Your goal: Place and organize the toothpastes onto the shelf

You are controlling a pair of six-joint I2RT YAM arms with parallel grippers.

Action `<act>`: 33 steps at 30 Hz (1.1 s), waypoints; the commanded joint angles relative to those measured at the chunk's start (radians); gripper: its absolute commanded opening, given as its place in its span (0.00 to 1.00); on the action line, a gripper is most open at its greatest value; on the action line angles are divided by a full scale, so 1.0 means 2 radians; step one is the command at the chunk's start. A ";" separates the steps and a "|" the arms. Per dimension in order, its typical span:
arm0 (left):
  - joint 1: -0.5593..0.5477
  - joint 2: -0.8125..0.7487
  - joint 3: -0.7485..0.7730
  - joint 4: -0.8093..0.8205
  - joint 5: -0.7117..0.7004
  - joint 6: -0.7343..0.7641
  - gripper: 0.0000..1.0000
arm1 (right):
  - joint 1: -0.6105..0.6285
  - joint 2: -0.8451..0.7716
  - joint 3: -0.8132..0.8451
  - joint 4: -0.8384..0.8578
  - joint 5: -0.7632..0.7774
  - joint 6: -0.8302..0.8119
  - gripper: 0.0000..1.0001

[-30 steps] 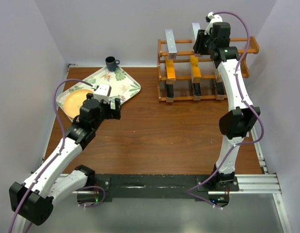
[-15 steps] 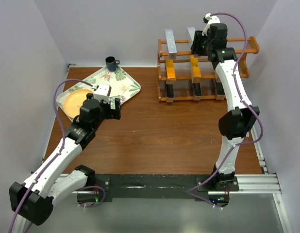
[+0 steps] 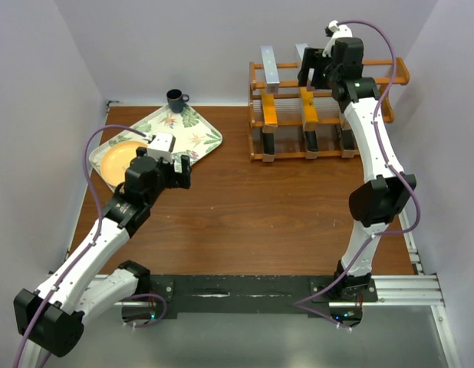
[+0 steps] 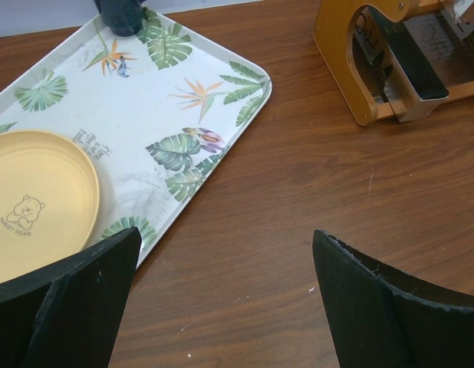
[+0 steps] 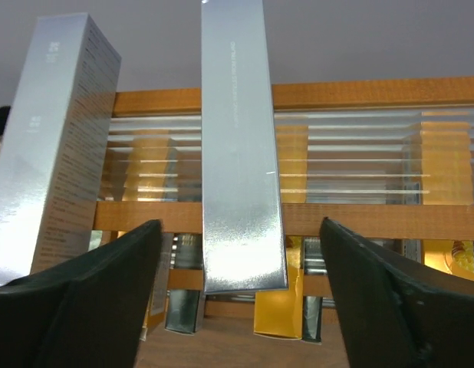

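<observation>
The right end effector (image 5: 239, 224) has just spread, freeing the silver-grey toothpaste box (image 5: 241, 153), which stands on the top tier of the shelf (image 5: 352, 220). The left end effector (image 4: 225, 253) hangs spread over the brown tabletop (image 3: 245, 207), pale walls (image 3: 183, 46) around.

The slim white-shelled left arm (image 3: 83, 257) and its twin, the right arm (image 3: 367, 130), are jointed by bulky matte-black housings. A thin purple cable (image 3: 88, 157) loops along each. A small white camera block (image 3: 163, 142) caps each wrist. Tiny green lights (image 3: 152, 314) glow at the black bases. The broad black wedge-shaped fingers (image 4: 72, 295) have rough, grainy edges.
</observation>
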 commanded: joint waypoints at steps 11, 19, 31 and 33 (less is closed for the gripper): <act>-0.014 -0.063 0.005 0.005 -0.008 0.010 1.00 | 0.003 -0.225 -0.225 0.101 0.116 0.013 0.98; -0.047 -0.106 -0.001 0.008 -0.019 0.017 1.00 | -0.004 -0.361 -0.425 0.070 0.203 0.055 0.98; -0.069 -0.142 -0.011 0.017 -0.021 0.024 1.00 | -0.104 -0.465 -0.661 0.046 0.232 0.155 0.98; -0.069 -0.144 -0.011 0.017 -0.018 0.023 1.00 | -0.140 -0.460 -0.680 0.054 0.236 0.162 0.99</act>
